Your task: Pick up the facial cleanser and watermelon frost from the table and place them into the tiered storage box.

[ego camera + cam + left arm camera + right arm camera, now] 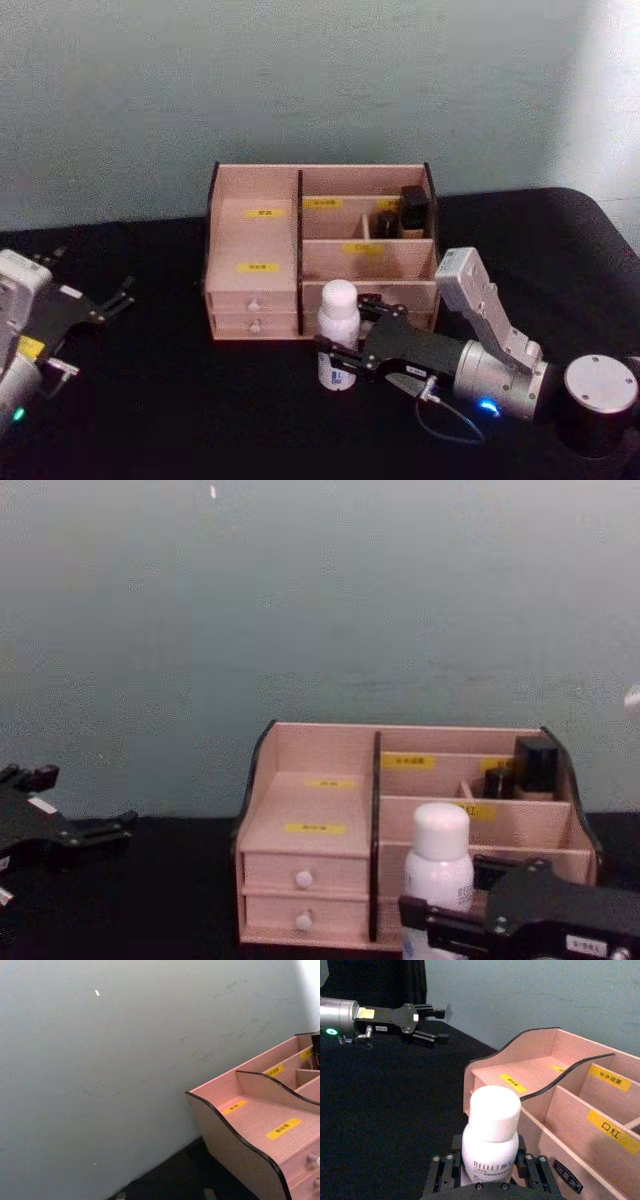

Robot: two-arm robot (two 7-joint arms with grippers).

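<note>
A white facial cleanser bottle with a white cap stands on the black table just in front of the tiered storage box. My right gripper reaches in from the right and is closing around the bottle's lower body. Light wood, stepped compartments, yellow labels and white-knobbed drawers make up the box. Two small dark items sit in its back right compartment; I cannot tell whether either is the watermelon frost. The left gripper rests open at the far left.
A black cloth covers the table, and a pale grey-green wall rises close behind the box. The table's right edge curves away at the back right. Bare cloth lies between the left gripper and the box.
</note>
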